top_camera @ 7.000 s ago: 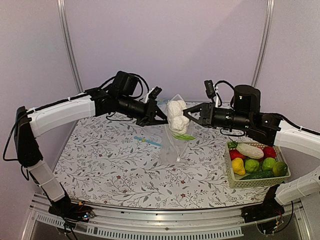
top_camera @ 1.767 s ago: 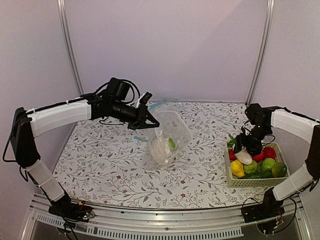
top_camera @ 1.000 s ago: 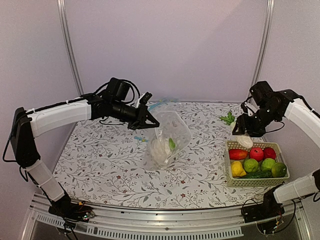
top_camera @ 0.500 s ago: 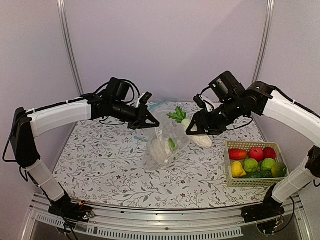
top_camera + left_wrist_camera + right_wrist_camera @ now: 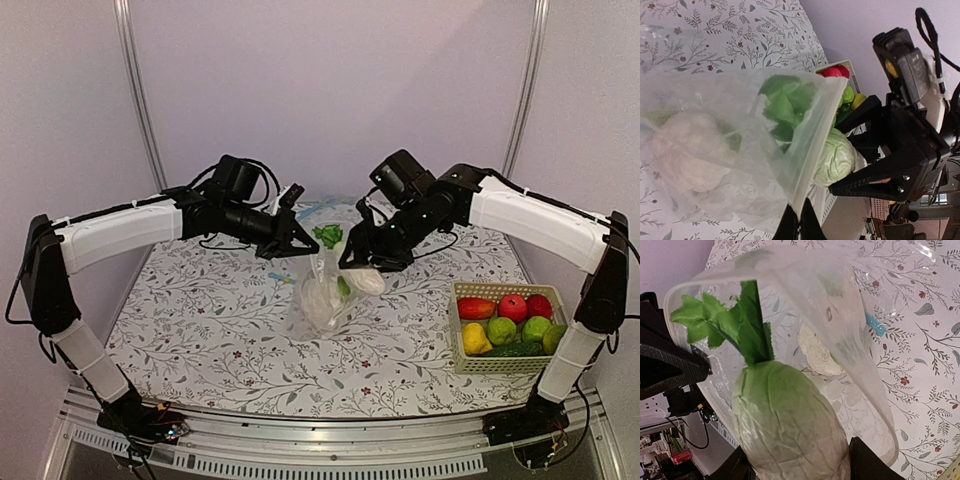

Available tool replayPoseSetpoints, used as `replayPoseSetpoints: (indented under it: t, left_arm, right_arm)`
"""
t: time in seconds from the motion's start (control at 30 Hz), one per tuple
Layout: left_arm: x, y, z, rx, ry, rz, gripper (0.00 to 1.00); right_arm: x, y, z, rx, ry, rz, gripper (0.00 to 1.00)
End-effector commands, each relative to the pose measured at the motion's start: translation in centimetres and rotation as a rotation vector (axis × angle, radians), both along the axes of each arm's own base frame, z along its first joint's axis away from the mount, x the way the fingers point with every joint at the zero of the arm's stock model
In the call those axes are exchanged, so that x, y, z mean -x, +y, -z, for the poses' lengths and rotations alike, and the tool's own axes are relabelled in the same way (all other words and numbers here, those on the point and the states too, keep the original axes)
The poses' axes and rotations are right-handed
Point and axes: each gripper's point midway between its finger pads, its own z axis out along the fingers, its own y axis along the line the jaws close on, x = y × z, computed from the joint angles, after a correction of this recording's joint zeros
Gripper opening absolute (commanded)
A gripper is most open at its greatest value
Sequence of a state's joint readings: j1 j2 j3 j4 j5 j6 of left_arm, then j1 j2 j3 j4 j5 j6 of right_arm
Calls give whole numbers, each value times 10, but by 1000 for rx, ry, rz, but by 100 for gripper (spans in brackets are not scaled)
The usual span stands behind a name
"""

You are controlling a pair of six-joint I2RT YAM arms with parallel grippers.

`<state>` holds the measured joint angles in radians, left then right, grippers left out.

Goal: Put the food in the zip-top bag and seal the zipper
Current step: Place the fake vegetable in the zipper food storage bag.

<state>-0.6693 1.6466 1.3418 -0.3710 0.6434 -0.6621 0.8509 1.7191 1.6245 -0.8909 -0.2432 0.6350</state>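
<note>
The flower-printed table [image 5: 200,330] carries the same layout as before. The left arm [image 5: 120,228] has not shifted over the last seconds. It reaches in from the left of the zip-top bag [image 5: 325,290], and the left gripper [image 5: 303,244] stays pinched tight on the bag's upper edge, so the bag hangs open above the table. The left wrist view shows that edge caught between the fingertips [image 5: 799,225].

The right arm [image 5: 520,215] is what has changed. A second ago it was lifting away over the basket [image 5: 505,362], well to the right of the bag. Half a second ago it hovered just right of the bag, clear of it. Now it stretches across to the bag's mouth. The right gripper [image 5: 362,265] is clamped around the thick end of the radish [image 5: 790,425], with one finger on each side. The radish is tilted, its green leaves [image 5: 725,322] already past the bag's rim and its white body just outside the mouth on the right.

The cauliflower [image 5: 687,157] lies low inside the bag, as it did before. Right of the bag, the basket has lost the radish. It holds the lemon [image 5: 475,337], the green fruit [image 5: 503,330], the red fruits [image 5: 513,306] and the cucumber [image 5: 515,350].
</note>
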Motion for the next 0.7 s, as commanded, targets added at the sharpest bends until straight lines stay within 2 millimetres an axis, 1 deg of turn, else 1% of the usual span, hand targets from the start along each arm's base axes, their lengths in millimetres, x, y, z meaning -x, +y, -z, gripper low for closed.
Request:
replayPoseSetpoints:
  t: [0.0, 0.1, 0.23, 0.33, 0.43, 0.47, 0.53, 0.67]
  left_arm:
    - [1, 0, -7, 13, -29, 11, 0]
    - [2, 0, -6, 13, -29, 14, 0]
    - [2, -1, -6, 14, -26, 16, 0]
    - [1, -3, -6, 19, -24, 15, 0]
    - [-1, -4, -6, 27, -23, 13, 0]
    - [-1, -5, -6, 27, -21, 12, 0]
    - [-3, -5, -5, 28, -21, 10, 0]
    - [-4, -6, -7, 31, -26, 7, 0]
  right_arm:
    - [-30, 16, -10, -25, -68, 89, 48]
    - [-44, 23, -15, -43, -105, 133, 47]
    - [-58, 28, -11, -27, -159, 181, 46]
    - [-58, 35, -5, -16, -180, 184, 46]
    - [-59, 42, 7, 11, -198, 193, 46]
    - [-58, 46, 13, 10, -188, 189, 46]
    - [-53, 55, 17, 5, -184, 177, 46]
    - [-48, 64, 28, 20, -181, 160, 49]
